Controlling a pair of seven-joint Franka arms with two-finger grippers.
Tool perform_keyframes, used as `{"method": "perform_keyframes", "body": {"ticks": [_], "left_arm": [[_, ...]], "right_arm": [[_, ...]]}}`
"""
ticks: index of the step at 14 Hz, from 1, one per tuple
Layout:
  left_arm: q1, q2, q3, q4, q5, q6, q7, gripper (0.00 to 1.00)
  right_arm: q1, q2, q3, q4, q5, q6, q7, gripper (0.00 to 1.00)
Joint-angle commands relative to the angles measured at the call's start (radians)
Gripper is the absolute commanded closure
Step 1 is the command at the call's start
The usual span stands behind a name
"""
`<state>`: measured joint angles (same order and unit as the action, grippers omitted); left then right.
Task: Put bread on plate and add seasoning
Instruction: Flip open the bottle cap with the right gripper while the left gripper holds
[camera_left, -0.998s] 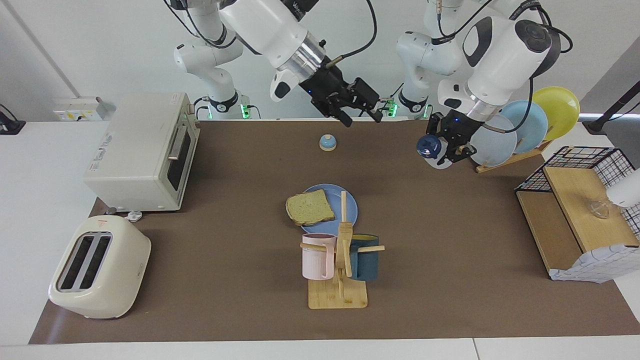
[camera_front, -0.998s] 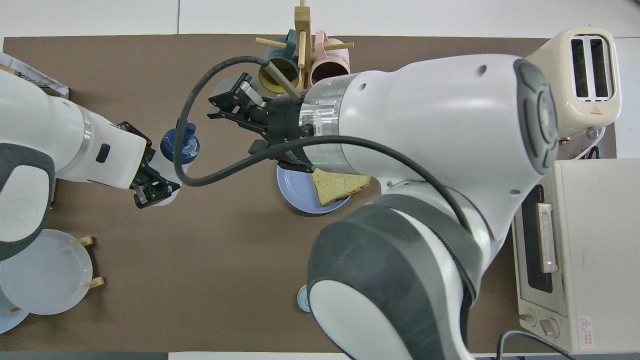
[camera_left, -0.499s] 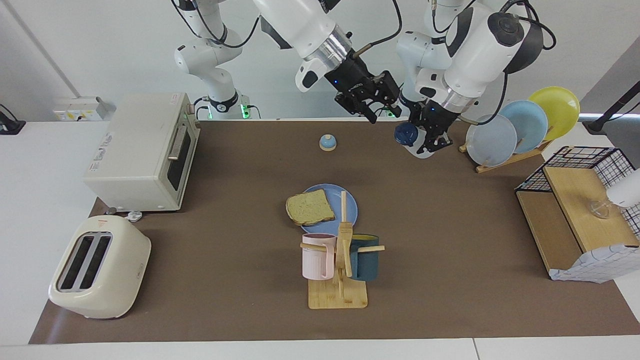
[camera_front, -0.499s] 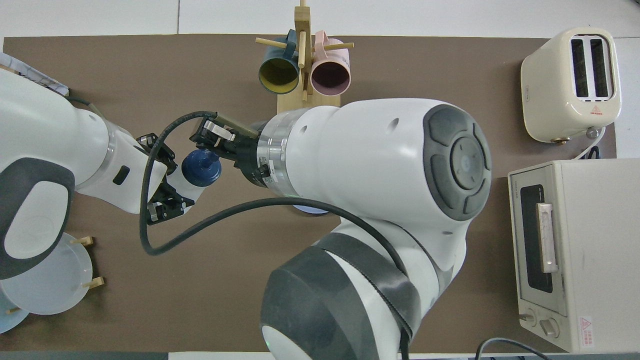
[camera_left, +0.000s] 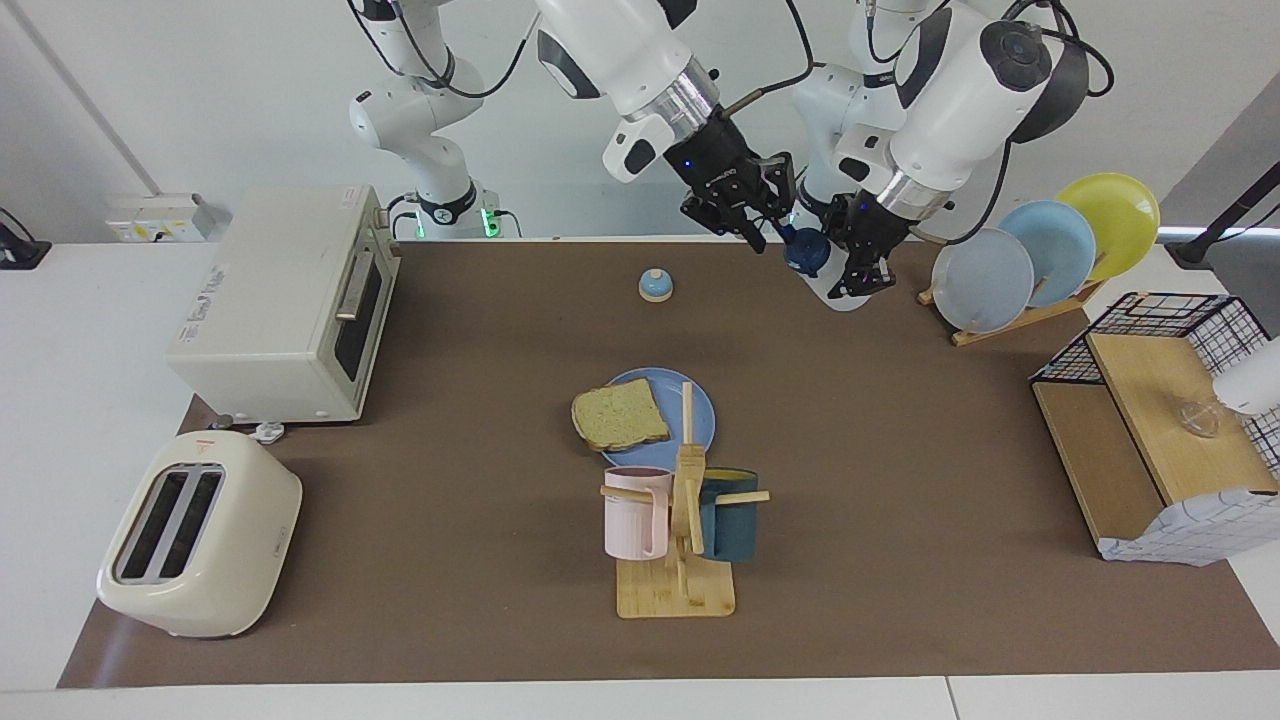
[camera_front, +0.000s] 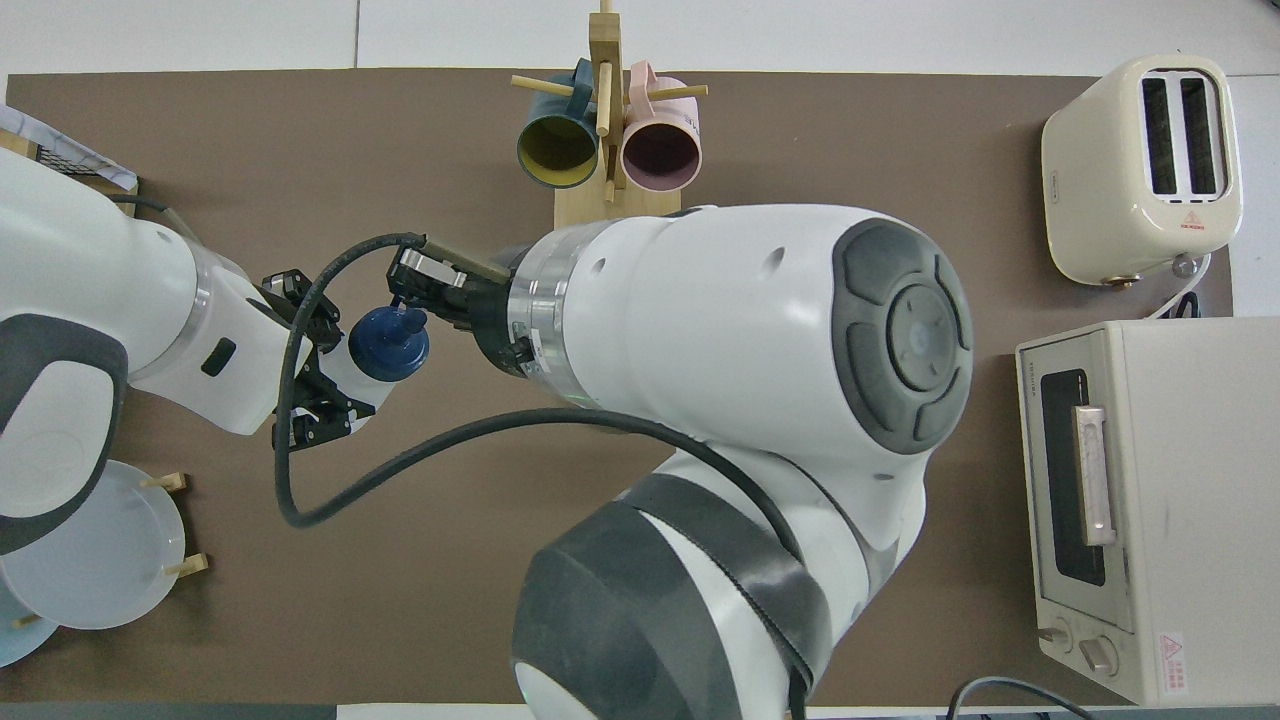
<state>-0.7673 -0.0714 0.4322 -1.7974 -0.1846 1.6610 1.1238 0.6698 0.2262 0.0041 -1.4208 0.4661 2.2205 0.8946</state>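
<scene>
The bread (camera_left: 620, 415) lies on the blue plate (camera_left: 692, 410) in the middle of the mat; in the overhead view my right arm hides both. My left gripper (camera_left: 858, 272) (camera_front: 318, 372) is shut on the whitish body of the seasoning (camera_left: 806, 252) (camera_front: 388, 343), held tilted in the air over the mat's edge by the robots, its navy cap pointing toward the right arm. My right gripper (camera_left: 775, 237) (camera_front: 412, 300) is right at the cap's nozzle. It does not grip the cap yet.
A small blue bell (camera_left: 655, 285) sits on the mat near the robots. Toaster oven (camera_left: 290, 300) and toaster (camera_left: 200, 545) stand at the right arm's end. A mug rack (camera_left: 680, 530) stands just farther than the plate. A rack of plates (camera_left: 1040, 260) and a wire basket (camera_left: 1160, 420) are at the left arm's end.
My left gripper carried the seasoning a little way, still near the plate rack. My right gripper swung over to meet it and now sits at the cap.
</scene>
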Motion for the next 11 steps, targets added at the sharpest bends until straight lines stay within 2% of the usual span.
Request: {"method": "perform_keyframes", "body": {"ticks": [1, 8, 11], "left_arm": [[-0.004, -0.028, -0.001, -0.022, -0.013, -0.010, 0.017, 1.00], [-0.009, -0.028, -0.001, -0.034, -0.013, -0.006, 0.017, 1.00], [-0.009, -0.028, -0.001, -0.034, -0.013, -0.006, 0.019, 1.00]], "right_arm": [[0.013, -0.008, 0.002, -0.009, -0.029, 0.021, -0.010, 0.60], [0.022, -0.007, 0.002, -0.007, -0.041, 0.021, -0.010, 0.63], [0.019, -0.007, 0.002, -0.009, -0.041, 0.021, -0.011, 0.73]]}}
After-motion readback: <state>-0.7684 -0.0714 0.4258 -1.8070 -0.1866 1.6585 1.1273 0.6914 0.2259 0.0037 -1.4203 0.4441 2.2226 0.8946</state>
